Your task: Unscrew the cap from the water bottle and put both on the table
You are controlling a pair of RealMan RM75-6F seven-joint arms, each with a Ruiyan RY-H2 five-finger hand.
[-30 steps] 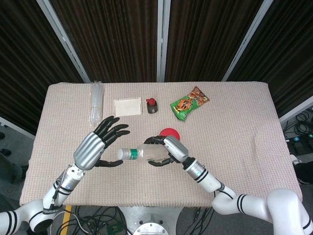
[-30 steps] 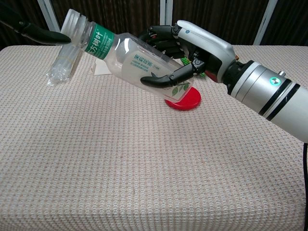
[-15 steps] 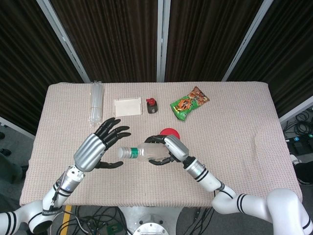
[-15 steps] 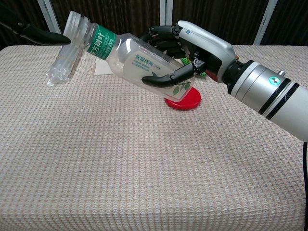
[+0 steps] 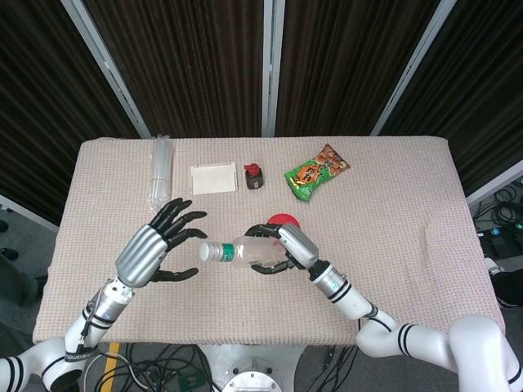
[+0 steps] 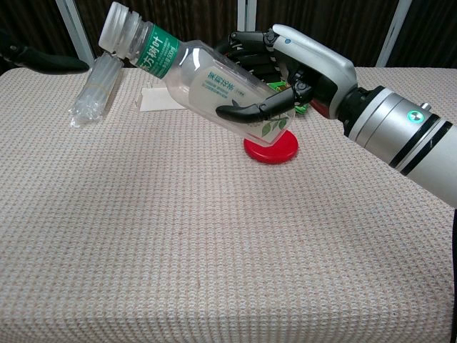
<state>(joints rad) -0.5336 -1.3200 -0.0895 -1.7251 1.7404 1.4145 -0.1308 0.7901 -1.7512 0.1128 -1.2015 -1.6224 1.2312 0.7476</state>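
My right hand (image 5: 292,247) grips a clear water bottle (image 5: 243,251) by its lower body and holds it above the table, neck pointing left. In the chest view the bottle (image 6: 207,78) tilts neck-up, with a green label and a pale cap (image 6: 118,23) on the neck. The right hand's fingers (image 6: 260,108) wrap around it. My left hand (image 5: 154,250) hovers left of the cap (image 5: 206,251) with fingers spread, a small gap away and holding nothing. Only its fingertips (image 6: 43,61) show at the chest view's left edge.
A red disc (image 5: 283,220) lies on the cloth just behind the right hand. At the back are a bundle of clear plastic tubes (image 5: 160,167), a white pad (image 5: 214,177), a small black-and-red object (image 5: 253,175) and a green snack bag (image 5: 317,171).
My left hand has drawn back to the left, away from the cap. The right hand has raised the bottle slightly and tipped its neck higher.
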